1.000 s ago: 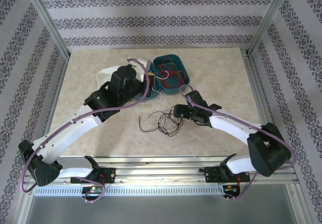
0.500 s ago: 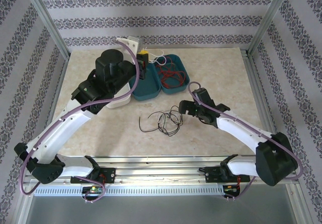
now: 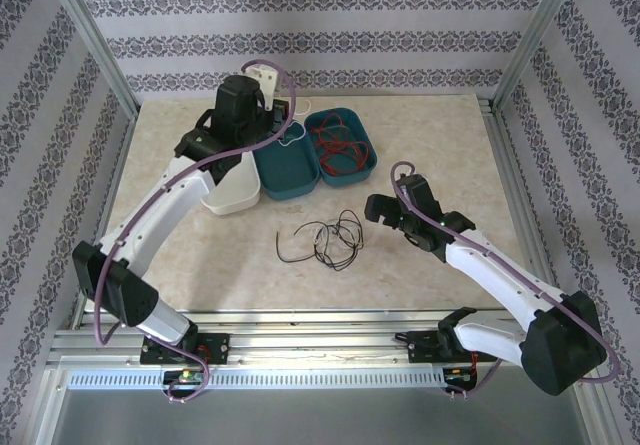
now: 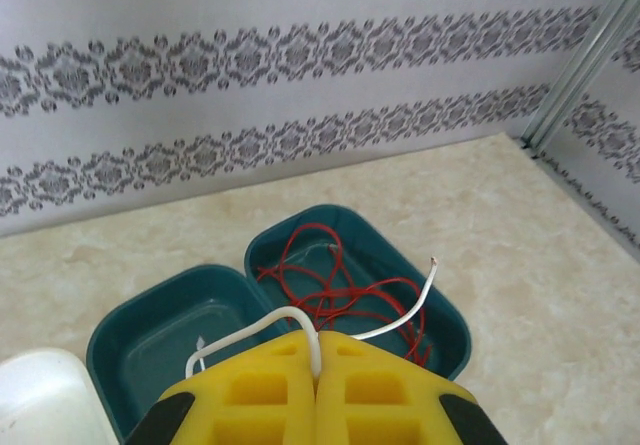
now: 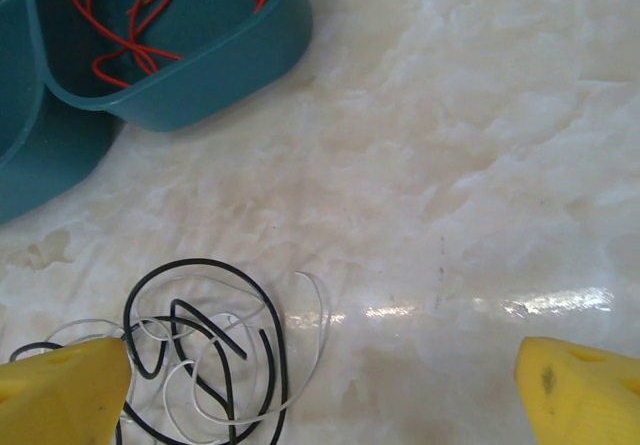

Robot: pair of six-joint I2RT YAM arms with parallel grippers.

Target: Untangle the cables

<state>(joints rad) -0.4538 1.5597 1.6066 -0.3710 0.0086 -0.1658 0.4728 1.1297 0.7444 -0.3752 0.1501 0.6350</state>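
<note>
Pinching white cable (image 4: 265, 317), left gripper (image 4: 318, 350) seemingly overhangs tray (image 4: 160, 335).

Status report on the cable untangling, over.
Left gripper shut on a white cable above the teal bins. Right gripper open by the black-and-white tangle on the table. Red cables in one bin. Nothing in the way.

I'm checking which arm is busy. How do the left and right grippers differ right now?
The left gripper is shut; the right gripper is open. The left pinches a white wire; the right holds nothing. The left hangs above the teal bins; the right is low over the table, by the black and white tangle. Both have yellow fingers.
</note>
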